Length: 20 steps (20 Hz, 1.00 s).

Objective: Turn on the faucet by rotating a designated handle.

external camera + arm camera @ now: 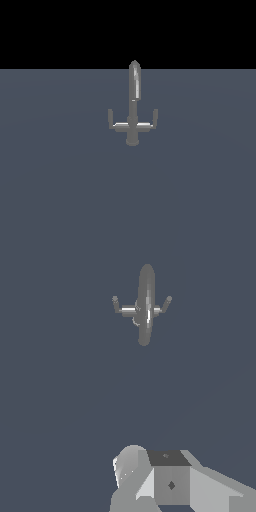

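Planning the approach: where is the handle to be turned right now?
In the exterior view, the short grey metal prong stands upright at the crossbar's right end on the small grey metal faucet, right of its tall spout.

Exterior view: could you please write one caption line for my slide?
Simulated grey faucet standing alone on a flat blue-grey surface, its handle untouched, no arm in view.

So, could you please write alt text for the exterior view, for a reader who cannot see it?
A small grey metal faucet stands alone on a flat blue-grey surface under a black background. Its tall pointed spout rises from a round base, and a horizontal crossbar ends in two short upright prongs. No robot arm appears.
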{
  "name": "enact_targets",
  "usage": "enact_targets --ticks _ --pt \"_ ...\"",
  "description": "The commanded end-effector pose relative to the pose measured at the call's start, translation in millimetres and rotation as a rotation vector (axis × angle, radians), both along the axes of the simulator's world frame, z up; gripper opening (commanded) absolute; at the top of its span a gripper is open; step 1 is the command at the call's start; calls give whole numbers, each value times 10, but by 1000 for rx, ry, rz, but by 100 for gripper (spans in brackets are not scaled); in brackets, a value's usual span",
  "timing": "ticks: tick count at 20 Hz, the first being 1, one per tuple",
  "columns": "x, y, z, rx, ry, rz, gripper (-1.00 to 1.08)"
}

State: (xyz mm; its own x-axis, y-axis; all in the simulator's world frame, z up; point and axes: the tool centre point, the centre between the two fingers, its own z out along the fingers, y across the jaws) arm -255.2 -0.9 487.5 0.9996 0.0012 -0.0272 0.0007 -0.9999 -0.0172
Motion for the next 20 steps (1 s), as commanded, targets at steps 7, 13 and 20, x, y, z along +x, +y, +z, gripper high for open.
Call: enact_targets --ticks 7,13,20 --pt "61 -27 -17 18 7 -9 -100" --pt "242 -109 -74 72 29 -35 -100" --pt "593 -274 -212 179 72 -86 -100"
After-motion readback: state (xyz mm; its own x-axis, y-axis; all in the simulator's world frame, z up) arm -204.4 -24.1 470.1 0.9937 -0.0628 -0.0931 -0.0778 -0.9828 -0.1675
